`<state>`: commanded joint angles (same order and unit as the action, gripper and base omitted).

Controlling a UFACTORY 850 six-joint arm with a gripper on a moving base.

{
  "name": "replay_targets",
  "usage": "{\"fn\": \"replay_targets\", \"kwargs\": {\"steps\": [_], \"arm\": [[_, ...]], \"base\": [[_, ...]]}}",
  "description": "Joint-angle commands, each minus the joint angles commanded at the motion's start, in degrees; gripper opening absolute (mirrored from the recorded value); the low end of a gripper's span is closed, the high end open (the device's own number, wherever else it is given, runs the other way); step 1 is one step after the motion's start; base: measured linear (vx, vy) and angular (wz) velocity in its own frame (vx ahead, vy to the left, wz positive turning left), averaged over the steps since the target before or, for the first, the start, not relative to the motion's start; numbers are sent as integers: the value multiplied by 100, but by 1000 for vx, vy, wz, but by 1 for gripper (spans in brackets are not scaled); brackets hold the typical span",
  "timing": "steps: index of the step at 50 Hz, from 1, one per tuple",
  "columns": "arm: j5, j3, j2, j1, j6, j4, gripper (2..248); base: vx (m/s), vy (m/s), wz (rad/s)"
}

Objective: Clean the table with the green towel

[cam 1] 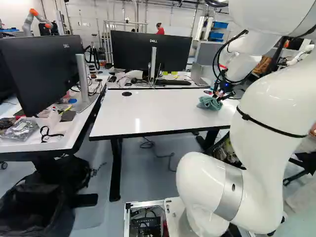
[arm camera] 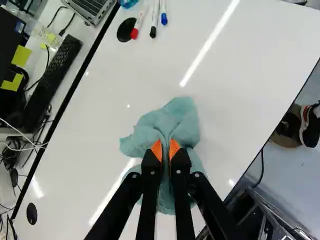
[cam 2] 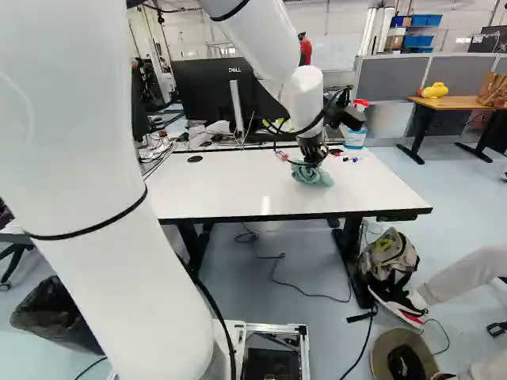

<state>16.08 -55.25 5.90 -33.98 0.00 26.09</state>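
The black two-finger gripper (cam 2: 314,150) is closed on the crumpled blue-green cloth towel (arm camera: 175,117). In the wrist view, the orange pads (arm camera: 156,149) press a raised fold of cloth from two sides. The remaining cloth spreads ahead of, beside and beneath the fingers.

The towel is located on the white, glossy, rectangular table with black edging (cam 2: 230,190). In the right base view, it lies right of the middle of the tabletop, toward the far edge. The white jointed arm (cam 2: 305,99) reaches over the table and holds the gripper directly above the cloth.

Three slim markers lie side by side on the tabletop, apart from the towel: one red-capped (arm camera: 134,33), one black-capped (arm camera: 153,33) and one blue-capped (arm camera: 164,19). The red-capped unit is just beside a black round disc (arm camera: 126,30) (a second black round disc (arm camera: 32,213) is at the other end of the same long edge).

A white spray bottle with a red head (cam 2: 355,136) stands near the far right corner, as seen in the right base view. Beyond the far edge are a black keyboard (arm camera: 54,70), a grey laptop (arm camera: 92,6) and a wide black monitor on a silver stand (cam 2: 207,91). A grey-and-green backpack (cam 2: 390,257) sits on the floor beside the right table leg.
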Motion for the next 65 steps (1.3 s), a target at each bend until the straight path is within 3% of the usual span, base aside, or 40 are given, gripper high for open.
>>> {"fn": "replay_targets", "kwargs": {"steps": [30, 44, 52, 65], "arm": [[-1052, -363, 332, 237, 0, -103, 37], [-1541, -488, 445, 468, 0, -290, 37], [-1682, -556, 506, 613, 0, -526, 37], [-1804, -639, 579, 846, 0, -1247, 37]], "base": [[0, 0, 0], [0, 0, 0], [0, 0, 0], [0, 0, 0]]}}
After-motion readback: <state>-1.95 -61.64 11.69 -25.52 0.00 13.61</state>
